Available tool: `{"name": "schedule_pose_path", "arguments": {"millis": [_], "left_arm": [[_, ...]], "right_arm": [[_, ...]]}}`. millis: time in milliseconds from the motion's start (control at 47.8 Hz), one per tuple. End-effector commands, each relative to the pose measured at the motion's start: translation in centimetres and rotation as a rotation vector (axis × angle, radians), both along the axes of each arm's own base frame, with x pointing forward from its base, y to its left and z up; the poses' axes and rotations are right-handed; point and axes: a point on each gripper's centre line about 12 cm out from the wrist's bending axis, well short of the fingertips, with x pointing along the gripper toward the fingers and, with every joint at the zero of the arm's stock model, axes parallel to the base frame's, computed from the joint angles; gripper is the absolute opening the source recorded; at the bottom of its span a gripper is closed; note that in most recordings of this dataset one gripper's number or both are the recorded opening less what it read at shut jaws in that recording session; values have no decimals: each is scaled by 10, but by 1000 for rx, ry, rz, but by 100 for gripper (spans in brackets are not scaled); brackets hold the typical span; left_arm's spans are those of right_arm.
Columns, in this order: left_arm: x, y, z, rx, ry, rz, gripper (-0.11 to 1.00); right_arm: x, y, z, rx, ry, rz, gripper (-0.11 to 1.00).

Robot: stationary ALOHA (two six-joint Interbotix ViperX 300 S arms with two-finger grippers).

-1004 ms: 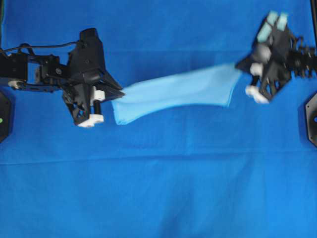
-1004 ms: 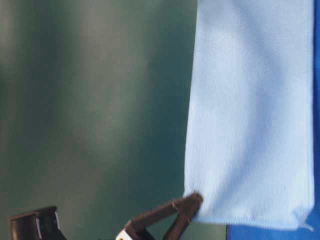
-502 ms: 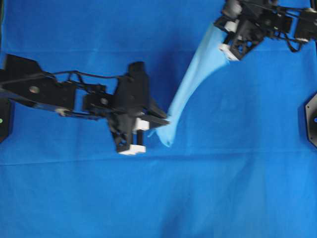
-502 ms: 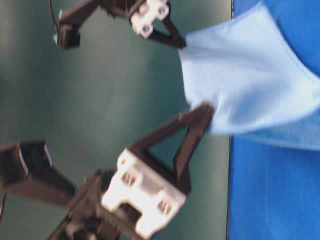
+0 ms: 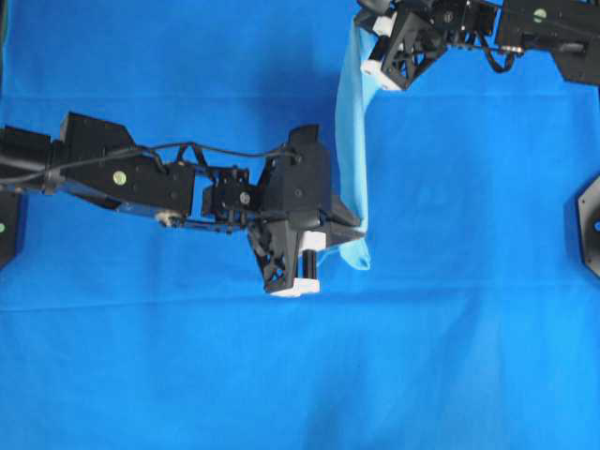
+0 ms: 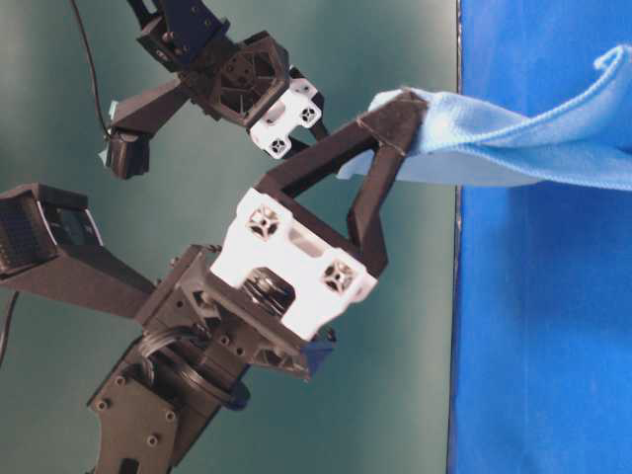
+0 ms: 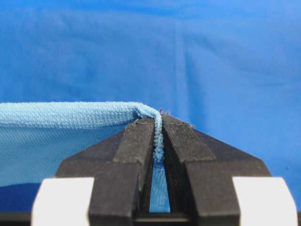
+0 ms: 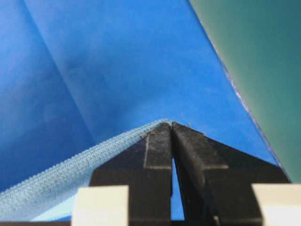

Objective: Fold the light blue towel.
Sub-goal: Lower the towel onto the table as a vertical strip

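Observation:
The light blue towel (image 5: 350, 141) hangs doubled over as a narrow strip, stretched above the table between my two grippers. It runs from the far edge toward the middle. My left gripper (image 5: 359, 230) is shut on its near end. In the left wrist view the hem (image 7: 70, 115) is pinched between the tips of the left gripper (image 7: 158, 123). My right gripper (image 5: 359, 21) is shut on the far end; the hem (image 8: 70, 172) leaves the closed right gripper (image 8: 171, 126) to the left. At table level the towel (image 6: 513, 148) sags off the left gripper (image 6: 400, 114).
A darker royal-blue cloth (image 5: 450, 356) covers the whole table. Its far edge (image 8: 235, 89) lies just beyond the right gripper, with green background past it. A black arm base (image 5: 591, 225) sits at the right side.
The towel has swung from lying left-to-right to running far-to-near. My left gripper moved right and nearer; my right gripper moved left toward the far edge. Both kept their grip.

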Motion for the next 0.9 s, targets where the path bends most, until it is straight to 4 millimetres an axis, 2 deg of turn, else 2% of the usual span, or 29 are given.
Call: {"name": "schedule_pose_path", "arguments": {"millis": [0,293,460,565,690,774,879], "left_arm": [[9,-13,18,1,-68,-30,3],[53,-18,20,-1,-118,-32,3],[78,-25,17,-3,-146,-40,3],[88,-28,13,-6,-170,-43,3],[88,-30,11,-16,-188,-41,3],[84,-29,7,-19,-180,-39,3],[70,-28,-3,-27,-150,-32,3]], "right_arm": [[-7,-4,13,-21,-18,-16,2],[-54,8,7,-8,14,-61,2],[-71,16,3,0,43,-74,2],[-73,16,2,1,57,-80,2],[-69,14,0,2,61,-76,2],[-62,13,-5,6,72,-62,2],[-47,12,-14,8,87,-28,2]]}}
